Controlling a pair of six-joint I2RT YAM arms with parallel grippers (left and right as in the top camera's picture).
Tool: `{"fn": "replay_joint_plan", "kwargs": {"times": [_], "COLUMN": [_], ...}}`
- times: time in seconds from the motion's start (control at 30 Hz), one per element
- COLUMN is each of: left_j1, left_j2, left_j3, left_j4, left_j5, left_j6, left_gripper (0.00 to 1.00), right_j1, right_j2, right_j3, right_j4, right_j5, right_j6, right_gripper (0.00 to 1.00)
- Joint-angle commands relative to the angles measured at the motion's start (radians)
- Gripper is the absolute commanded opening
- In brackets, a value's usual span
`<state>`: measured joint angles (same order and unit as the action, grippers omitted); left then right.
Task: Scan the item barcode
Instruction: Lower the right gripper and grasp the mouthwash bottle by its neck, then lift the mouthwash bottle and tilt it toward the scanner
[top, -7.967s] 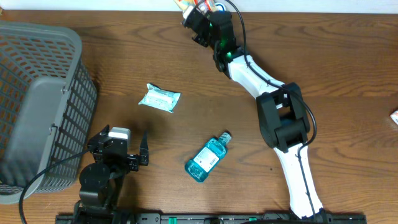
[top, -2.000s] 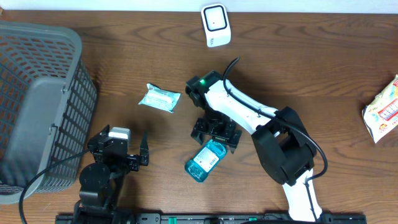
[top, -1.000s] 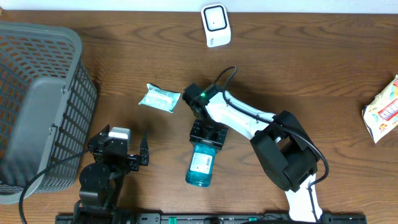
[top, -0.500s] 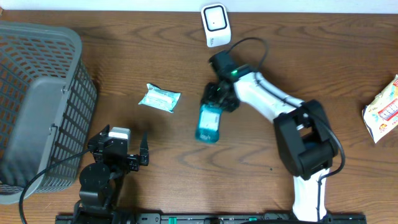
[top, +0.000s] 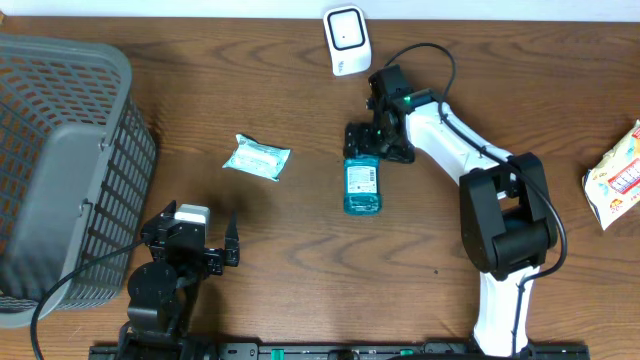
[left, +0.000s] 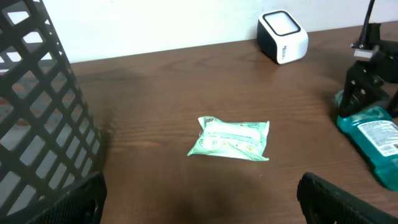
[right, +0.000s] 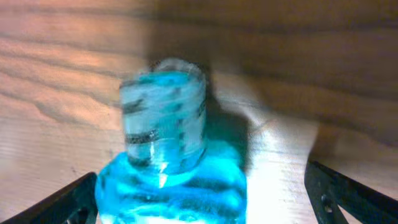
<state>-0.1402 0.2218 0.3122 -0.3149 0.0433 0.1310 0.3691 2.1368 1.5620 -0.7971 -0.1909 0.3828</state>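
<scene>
Overhead view: right gripper (top: 375, 148), jaws spread wide, straddles the cap of the flat-lying mouthwash bottle (top: 362, 188); left gripper (left: 199, 208) likewise spread, empty.

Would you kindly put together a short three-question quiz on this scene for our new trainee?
1. True or false: the green packet lies on the table, outside the basket.
2. What sits between the fingers of the right gripper?
A. the blue bottle, at its cap end
B. the green packet
C. nothing at all
3. Fill in: the left gripper, with nothing between its fingers, stands ____ (open or shut).

Key: 1 true; 2 A; 3 open.
</scene>
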Motion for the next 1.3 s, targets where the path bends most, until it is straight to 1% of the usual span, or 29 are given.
{"fn": "replay_joint_plan", "kwargs": {"times": [0.0,0.07,0.13,0.23,0.33,0.43,0.63,0.8,0.87,0.97,1.1,1.17,1.23,1.27], "left_j1": [0.000,0.000,0.000,0.000,0.000,0.000,0.000,0.000,0.000,0.000,0.000,0.000,0.000,0.000], "left_j2": [-0.002,-0.002,-0.002,-0.002,-0.002,-0.002,-0.002,-0.002,-0.002,-0.002,-0.002,-0.002,-0.002,-0.002], "left_j3": [-0.001,-0.001,-0.001,-0.001,-0.001,-0.001,-0.001,-0.001,-0.001,-0.001,-0.001,-0.001,-0.001,-0.001], "left_j4": [0.002,0.002,0.002,0.002,0.002,0.002,0.002,0.002,0.002,0.002,0.002,0.002,0.002,0.002], "left_j5": [0.002,0.002,0.002,0.002,0.002,0.002,0.002,0.002,0.002,0.002,0.002,0.002,0.002,0.002], "left_j6": [-0.001,-0.001,-0.001,-0.001,-0.001,-0.001,-0.001,-0.001,-0.001,-0.001,-0.001,-0.001,-0.001,-0.001], "left_gripper": [0.98,0.98,0.98,0.98,0.98,0.98,0.98,0.98,0.98,0.98,0.98,0.98,0.98,0.98], "right_j1": [0.023,0.061,0.107,0.192,0.268,0.321,0.322,0.290,0.285,0.284,0.279,0.273,0.266,0.264], "right_j2": [-0.024,-0.042,-0.045,-0.028,-0.004,0.024,0.076,0.127,0.151,0.199,0.270,0.302,0.317,0.317], "right_j3": [0.098,0.131,0.132,0.127,0.126,0.126,0.126,0.127,0.127,0.127,0.127,0.127,0.127,0.127], "right_j4": [-0.047,-0.084,-0.110,-0.162,-0.177,-0.188,-0.190,-0.190,-0.193,-0.221,-0.262,-0.277,-0.285,-0.285], "right_j5": [0.063,0.114,0.221,0.446,0.607,0.747,0.782,0.784,0.782,0.742,0.674,0.626,0.595,0.594], "right_j6": [-0.077,-0.077,-0.072,0.007,0.058,0.149,0.220,0.227,0.226,0.226,0.227,0.227,0.226,0.226], "right_gripper": [0.99,0.99,0.99,0.99,0.99,0.99,0.97,0.92,0.83,0.75,0.54,0.40,0.33,0.32]}}
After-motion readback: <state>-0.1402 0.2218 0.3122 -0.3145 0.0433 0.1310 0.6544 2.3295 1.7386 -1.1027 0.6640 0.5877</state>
